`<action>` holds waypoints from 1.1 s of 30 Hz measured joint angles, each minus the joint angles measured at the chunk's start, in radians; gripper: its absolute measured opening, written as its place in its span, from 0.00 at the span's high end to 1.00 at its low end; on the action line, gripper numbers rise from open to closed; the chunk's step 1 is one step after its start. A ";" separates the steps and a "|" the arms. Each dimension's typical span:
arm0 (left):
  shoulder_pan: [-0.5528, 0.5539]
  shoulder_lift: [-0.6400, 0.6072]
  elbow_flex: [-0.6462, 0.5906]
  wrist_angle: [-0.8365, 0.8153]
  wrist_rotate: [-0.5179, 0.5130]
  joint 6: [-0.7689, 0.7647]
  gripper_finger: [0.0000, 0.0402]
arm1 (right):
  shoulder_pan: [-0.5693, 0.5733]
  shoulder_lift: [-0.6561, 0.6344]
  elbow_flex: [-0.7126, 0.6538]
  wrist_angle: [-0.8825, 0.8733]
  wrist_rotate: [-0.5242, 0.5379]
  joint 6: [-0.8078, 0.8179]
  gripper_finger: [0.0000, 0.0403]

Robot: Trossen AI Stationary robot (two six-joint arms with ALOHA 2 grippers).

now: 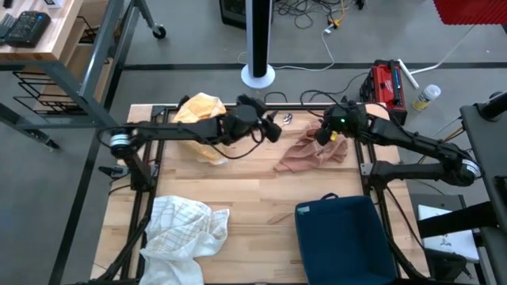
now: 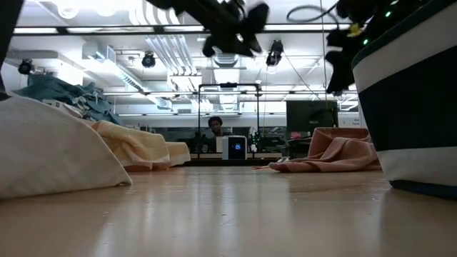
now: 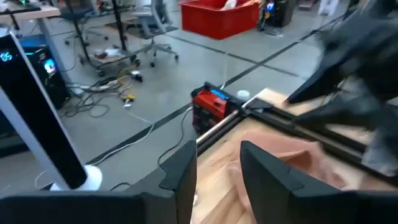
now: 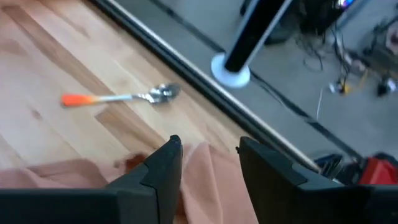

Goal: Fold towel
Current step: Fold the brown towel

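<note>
The pink towel (image 1: 312, 150) lies crumpled at the upper right of the table (image 1: 253, 198). The right gripper (image 4: 208, 158) hangs above it with parted fingers, grasping nothing. The left gripper (image 3: 217, 165), upper centre, is also parted and empty. A dark blue bin (image 1: 344, 237) stands at lower right; its inside cannot be made out.

We counted three crumpled towels: one pink (image 1: 313, 150), one yellow (image 1: 200, 111), one white (image 1: 184, 227); one spoon (image 4: 118, 97); one navy bin (image 1: 342, 231).
</note>
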 joint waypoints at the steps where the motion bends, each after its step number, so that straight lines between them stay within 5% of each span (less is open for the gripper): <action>1: -0.007 -0.022 0.000 -0.009 0.000 -0.001 0.71 | -0.005 0.026 0.000 -0.003 -0.001 0.011 0.62; 11: -0.104 -0.124 -0.002 -0.284 0.000 -0.012 0.72 | -0.013 0.286 0.000 -0.009 0.034 0.098 0.58; 22: -0.209 -0.121 -0.004 -0.489 -0.001 -0.061 0.79 | -0.094 0.394 0.000 -0.061 0.051 0.119 0.59; 26: -0.209 -0.121 -0.005 -0.489 -0.004 -0.053 0.81 | -0.095 0.385 0.003 -0.054 -0.041 0.101 0.69; 31: -0.209 -0.121 -0.012 -0.495 -0.057 -0.053 0.80 | -0.095 0.369 0.004 -0.063 -0.088 0.091 0.96; 33: -0.209 -0.121 -0.015 -0.519 -0.064 -0.053 0.80 | -0.093 0.356 0.004 -0.071 -0.096 0.085 0.98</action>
